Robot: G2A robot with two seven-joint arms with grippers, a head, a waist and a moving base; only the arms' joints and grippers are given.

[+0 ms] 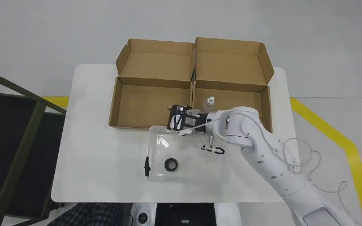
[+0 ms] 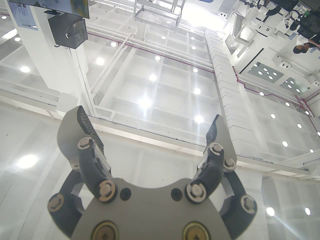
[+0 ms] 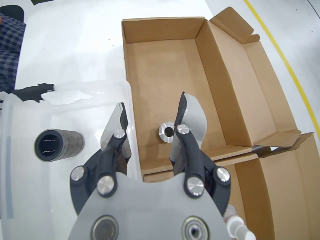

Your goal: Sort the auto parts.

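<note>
Well, right fingers partly open, empty, over metal ring in cardboard box; left fingers wide apart, pointing up.

Hovers with the right gripper above the near edge of the left cardboard box, jaws partly open, right arm angled in from its right. Aims the left gripper upward, jaws wide apart.

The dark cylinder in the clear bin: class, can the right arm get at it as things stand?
Probably yes: the right gripper hangs open just beside the cylinder, whose bin looks open-topped.
</note>
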